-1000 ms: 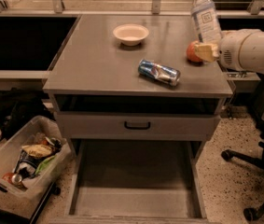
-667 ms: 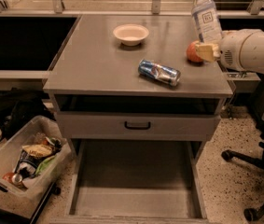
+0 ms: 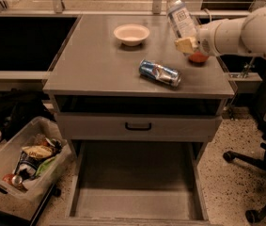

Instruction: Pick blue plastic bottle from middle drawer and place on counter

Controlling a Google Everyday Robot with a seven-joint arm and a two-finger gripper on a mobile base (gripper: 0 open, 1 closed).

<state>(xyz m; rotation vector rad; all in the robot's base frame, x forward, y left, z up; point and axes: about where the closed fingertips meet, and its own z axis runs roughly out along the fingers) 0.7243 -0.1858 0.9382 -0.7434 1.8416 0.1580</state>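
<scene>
Most of the view is taken by the grey worktop [image 3: 95, 60] of the drawer cabinet, and below it the middle drawer [image 3: 137, 192] stands pulled fully out with a bare floor, which fits a bottle already lifted out of it. The white arm [image 3: 245, 29] reaches in from the right at worktop height. It carries the blue plastic bottle [image 3: 180, 18] off the surface, above the worktop's right rear part. The bottle leans with its white cap up and to the left, probably because it was grasped near its base and swung up from the drawer. A crushed blue can [image 3: 160, 73] lies on its side near the front right, and a pale bowl [image 3: 131, 34] sits towards the back, so the free patch for setting down seems to be between them and the right edge. The gripper [image 3: 187, 45] is closed around the bottle's lower end, just over a small reddish fruit. Compared with a second ago, arm and bottle have shifted leftward, further in over the worktop, while can and bowl have not moved.
</scene>
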